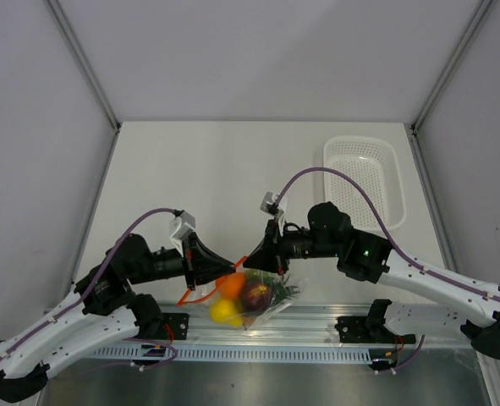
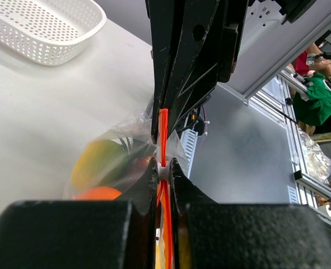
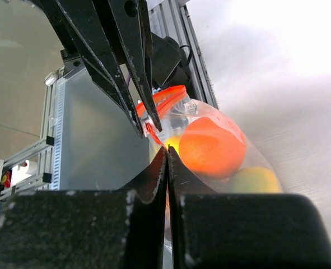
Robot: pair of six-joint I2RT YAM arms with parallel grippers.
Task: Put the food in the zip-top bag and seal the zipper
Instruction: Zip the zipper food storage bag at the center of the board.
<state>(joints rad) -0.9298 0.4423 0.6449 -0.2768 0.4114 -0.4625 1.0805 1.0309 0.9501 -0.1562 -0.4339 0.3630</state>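
Note:
The clear zip-top bag (image 1: 262, 298) hangs between my two grippers at the table's near edge. It holds the orange (image 1: 229, 286), a yellow fruit (image 1: 224, 313), a dark red-purple fruit (image 1: 256, 295) and green leaves (image 1: 285, 293). My left gripper (image 1: 231, 266) is shut on the red-orange zipper (image 2: 163, 131), on its white slider (image 2: 163, 167). My right gripper (image 1: 250, 258) faces it, shut on the same zipper strip close by. The right wrist view shows the orange (image 3: 213, 147) and a yellow-green fruit (image 3: 255, 179) through the plastic. My right gripper (image 3: 167, 150) pinches the bag's mouth edge.
A white perforated basket (image 1: 365, 179) stands at the back right; it also shows in the left wrist view (image 2: 42, 28). An aluminium rail (image 1: 317, 326) runs along the table's near edge under the bag.

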